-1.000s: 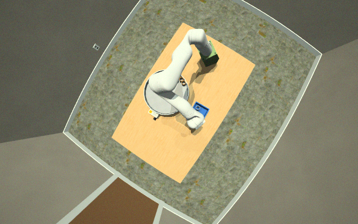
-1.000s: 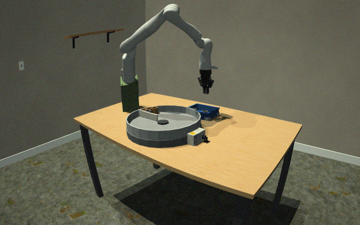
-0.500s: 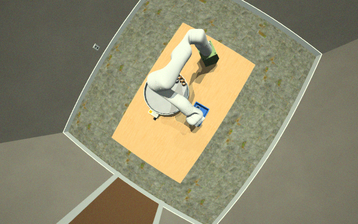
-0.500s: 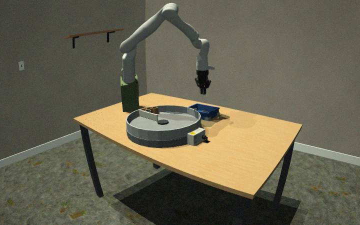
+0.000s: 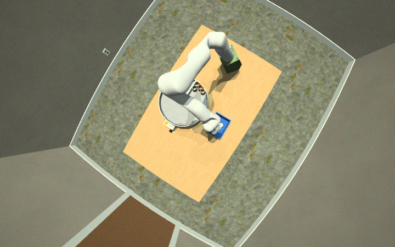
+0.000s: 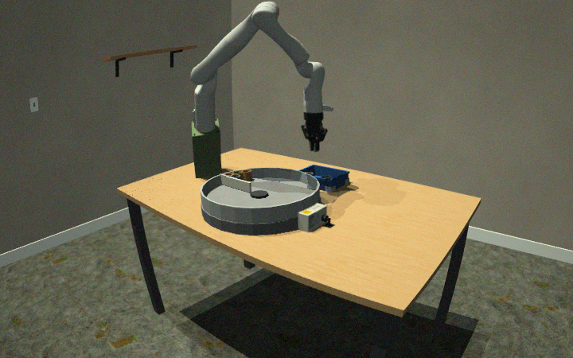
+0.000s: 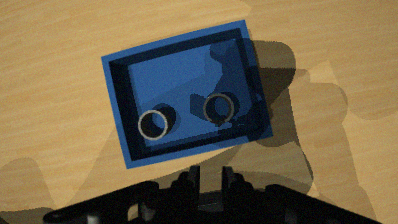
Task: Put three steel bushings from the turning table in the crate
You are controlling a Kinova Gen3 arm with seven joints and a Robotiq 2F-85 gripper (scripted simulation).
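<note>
Wrist view shows two pale-rimmed, hollow round bushings [image 7: 139,125] [image 6: 326,177] inside the blue crate [image 5: 224,122] [image 6: 337,180] [image 7: 114,112], the gripper [image 6: 314,148] [image 7: 210,178] slightly open, holding nothing.

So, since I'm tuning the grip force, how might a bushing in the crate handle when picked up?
Probably stiff: the bushing has a crisp round rim. Likely light for its size, being hollow; it might roll if tipped over.

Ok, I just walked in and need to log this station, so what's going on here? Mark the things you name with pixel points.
The arm's gripper [image 5: 216,129] [image 6: 314,149] [image 7: 210,178] hovers over the blue crate [image 5: 225,116] [image 6: 340,180] [image 7: 116,112], holding nothing visible. Two bushings stand inside it. More bushings, some copper-coloured, are on the turning table [image 5: 174,112] [image 6: 257,213]. A third steel one is seemingly needed.
</note>
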